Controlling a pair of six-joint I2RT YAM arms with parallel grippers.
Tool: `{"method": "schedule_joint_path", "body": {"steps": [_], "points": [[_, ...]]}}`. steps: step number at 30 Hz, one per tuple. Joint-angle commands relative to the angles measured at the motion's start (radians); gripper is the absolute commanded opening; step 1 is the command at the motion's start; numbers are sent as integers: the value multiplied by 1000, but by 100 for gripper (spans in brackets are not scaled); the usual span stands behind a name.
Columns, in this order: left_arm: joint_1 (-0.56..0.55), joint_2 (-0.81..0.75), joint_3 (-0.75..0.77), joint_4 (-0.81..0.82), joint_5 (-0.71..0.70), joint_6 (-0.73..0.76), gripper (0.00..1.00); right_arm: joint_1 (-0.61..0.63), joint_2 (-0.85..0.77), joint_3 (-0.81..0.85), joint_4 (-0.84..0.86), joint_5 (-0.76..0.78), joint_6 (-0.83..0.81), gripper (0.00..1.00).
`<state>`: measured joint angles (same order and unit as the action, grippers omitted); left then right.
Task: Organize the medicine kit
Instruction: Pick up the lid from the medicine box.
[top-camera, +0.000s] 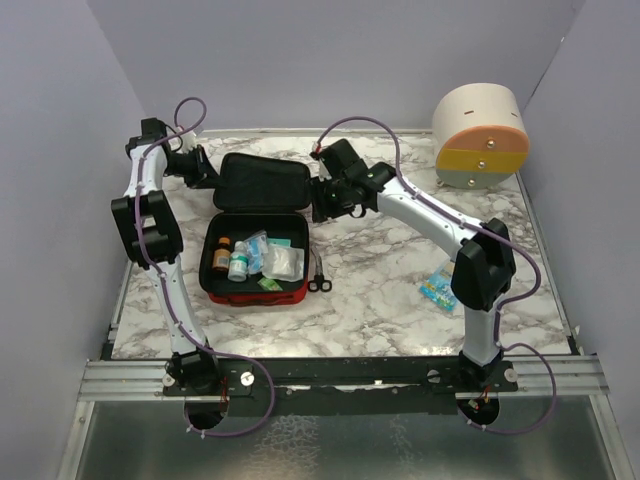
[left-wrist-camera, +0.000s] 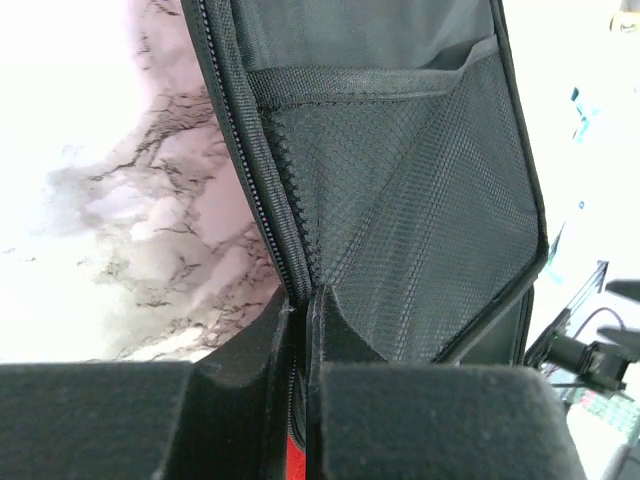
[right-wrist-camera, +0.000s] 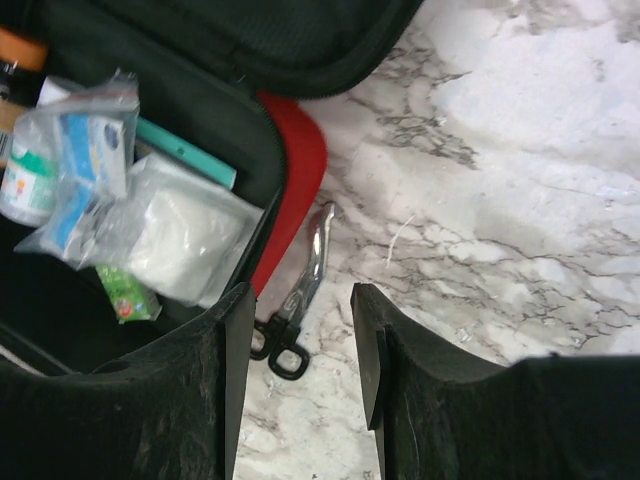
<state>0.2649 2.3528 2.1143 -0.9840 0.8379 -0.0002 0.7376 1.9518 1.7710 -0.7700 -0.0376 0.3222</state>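
Note:
The red medicine kit (top-camera: 256, 297) lies open on the marble table, its black lid (top-camera: 262, 183) standing up at the back. Inside are an orange-capped bottle (top-camera: 221, 256), a white bottle (top-camera: 238, 266) and clear bags (top-camera: 283, 261). My left gripper (top-camera: 207, 180) is at the lid's left edge. In the left wrist view it (left-wrist-camera: 300, 305) is shut on the zippered rim beside the mesh pocket (left-wrist-camera: 420, 230). My right gripper (top-camera: 322, 205) hovers by the lid's right side, open and holding nothing (right-wrist-camera: 300, 320). Below it are the scissors (right-wrist-camera: 312, 262) and the kit's red wall (right-wrist-camera: 300, 170).
Black-handled scissors (top-camera: 318, 276) lie on the table just right of the kit's base. A small blue packet (top-camera: 437, 291) sits near the right arm's elbow. A round cream, orange, yellow and grey drawer container (top-camera: 480, 135) stands at the back right. Purple walls enclose the table.

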Motion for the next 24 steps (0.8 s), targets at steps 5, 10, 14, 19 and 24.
{"method": "schedule_joint_path", "body": {"steps": [5, 10, 14, 19, 24], "points": [[-12, -181, -47, -39, 114, 204, 0, -171, 25, 0, 156, -118, 46, 45], [-15, -211, -32, -41, 133, 236, 0, -270, 123, 46, 290, -328, 43, 45], [-18, -227, -9, -44, 141, 247, 0, -304, 242, 181, 349, -512, 22, 45], [-18, -250, -4, -58, 142, 277, 0, -323, 347, 319, 441, -708, 39, 45], [-18, -270, -21, -75, 147, 313, 0, -362, 386, 333, 555, -782, 110, 45]]}}
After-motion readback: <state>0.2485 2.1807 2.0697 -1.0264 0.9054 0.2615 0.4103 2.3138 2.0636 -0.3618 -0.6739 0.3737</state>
